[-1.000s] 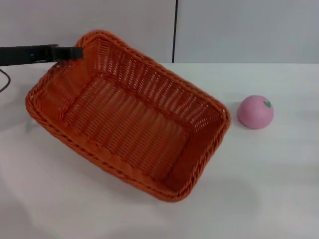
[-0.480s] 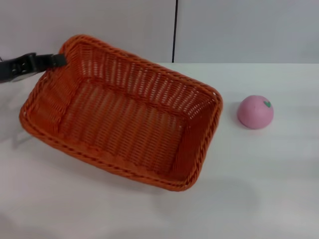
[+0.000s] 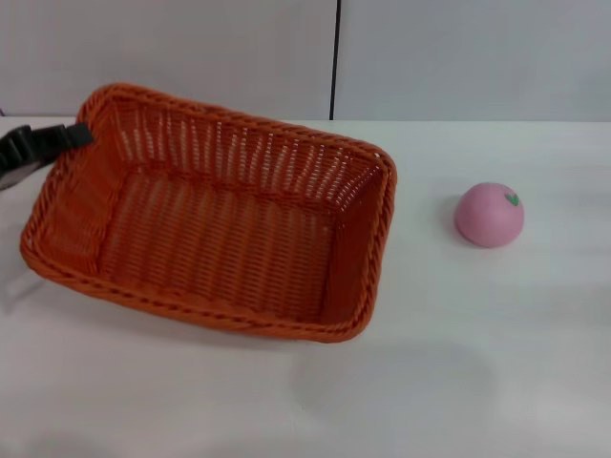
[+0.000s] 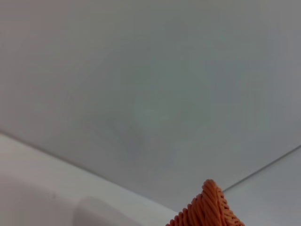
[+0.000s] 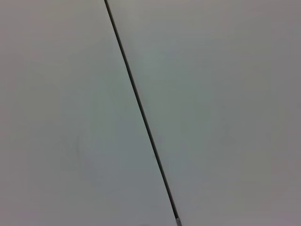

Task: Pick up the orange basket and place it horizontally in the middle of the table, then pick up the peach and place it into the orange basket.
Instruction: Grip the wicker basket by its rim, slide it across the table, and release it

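Jaws of the left gripper (image 3: pixel 78 135) pinch the orange basket (image 3: pixel 215 224) at its far-left rim corner.

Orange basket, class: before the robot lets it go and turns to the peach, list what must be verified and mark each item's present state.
1. Left gripper at the orange basket far-left corner rim: ok.
2. Basket lying horizontally: not ok, slightly skewed.
3. Basket in the middle of the table: not ok, it sits left of centre.
4. Basket empty: ok.
5. Peach apart from the basket, on the right: ok.
6. Right gripper position: cannot tell, not in view.
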Tool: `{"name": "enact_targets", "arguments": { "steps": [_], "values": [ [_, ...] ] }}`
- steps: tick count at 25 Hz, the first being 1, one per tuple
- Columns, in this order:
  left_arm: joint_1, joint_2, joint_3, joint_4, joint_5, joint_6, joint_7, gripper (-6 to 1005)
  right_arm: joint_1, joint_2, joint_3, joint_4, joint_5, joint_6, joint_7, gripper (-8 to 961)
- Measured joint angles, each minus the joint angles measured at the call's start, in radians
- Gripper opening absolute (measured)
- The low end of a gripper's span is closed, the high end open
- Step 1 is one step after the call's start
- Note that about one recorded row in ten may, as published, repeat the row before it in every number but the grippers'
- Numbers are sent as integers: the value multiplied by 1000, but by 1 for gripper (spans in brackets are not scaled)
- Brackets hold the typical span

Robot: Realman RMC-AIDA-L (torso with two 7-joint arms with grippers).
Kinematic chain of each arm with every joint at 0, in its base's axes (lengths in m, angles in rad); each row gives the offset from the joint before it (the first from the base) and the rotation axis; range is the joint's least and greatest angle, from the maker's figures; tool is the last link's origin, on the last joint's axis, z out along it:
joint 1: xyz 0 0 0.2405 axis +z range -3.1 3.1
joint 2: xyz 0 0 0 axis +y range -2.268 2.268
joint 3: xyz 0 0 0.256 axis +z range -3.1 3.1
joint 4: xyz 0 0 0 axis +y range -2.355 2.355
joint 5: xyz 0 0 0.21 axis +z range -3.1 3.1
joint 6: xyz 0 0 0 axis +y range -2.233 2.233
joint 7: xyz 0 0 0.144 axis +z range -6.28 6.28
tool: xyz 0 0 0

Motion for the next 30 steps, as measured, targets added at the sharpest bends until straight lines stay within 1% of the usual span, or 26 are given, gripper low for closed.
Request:
{"name": "enact_targets", "arguments": {
  "steps": [4, 12, 19, 20, 30],
  "values": [
    [17, 1, 0, -44, 2, -9, 16, 173, 10, -1, 0, 0, -3, 15, -1, 826],
    [44, 0, -1, -58, -1, -18, 34, 173, 21, -2, 0, 0, -5, 37, -2, 826],
    [48, -1, -6, -66, -1, -22, 51, 173, 32, -2, -2, -1, -8, 45, -2, 827],
    [49, 0, -21, -92, -3, -24, 81, 173, 32, -2, -2, -1, -8, 45, -2, 827],
    [49, 3, -24, -99, -12, -15, 101, 185, 40, -2, -2, -7, -8, 58, -2, 826]
  ]
}}
